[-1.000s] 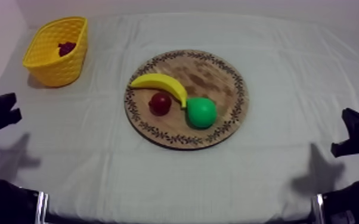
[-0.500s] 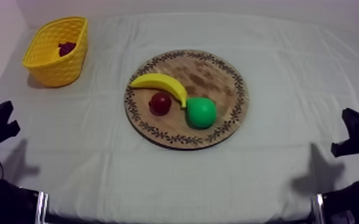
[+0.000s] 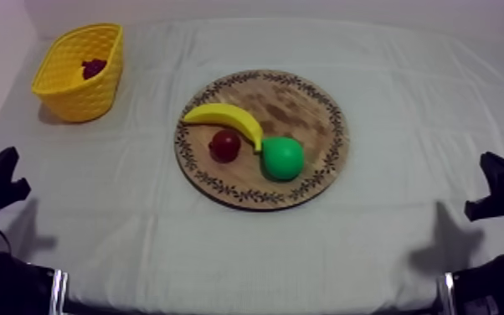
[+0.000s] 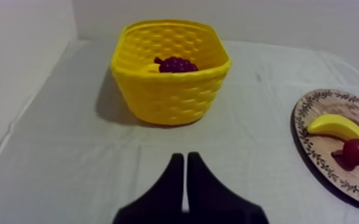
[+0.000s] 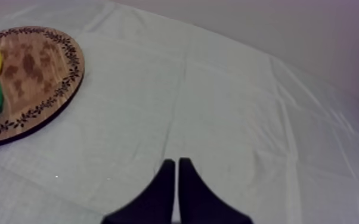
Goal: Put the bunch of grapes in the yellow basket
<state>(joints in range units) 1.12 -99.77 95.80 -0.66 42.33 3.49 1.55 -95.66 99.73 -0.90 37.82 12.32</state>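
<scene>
Bunch of grapes inside yellow basket, well off wooden board to its far left, banana, small red fruit and pear on board, left gripper pressed together, empty, right gripper likewise, both apart from board

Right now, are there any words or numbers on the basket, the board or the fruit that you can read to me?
There are no words, numbers or signs to read.
The wooden board has only a dark patterned ring on its rim, not letters.
The yellow basket is plain weave.
The bunch of grapes, banana, pear and small red fruit have no labels.
</scene>
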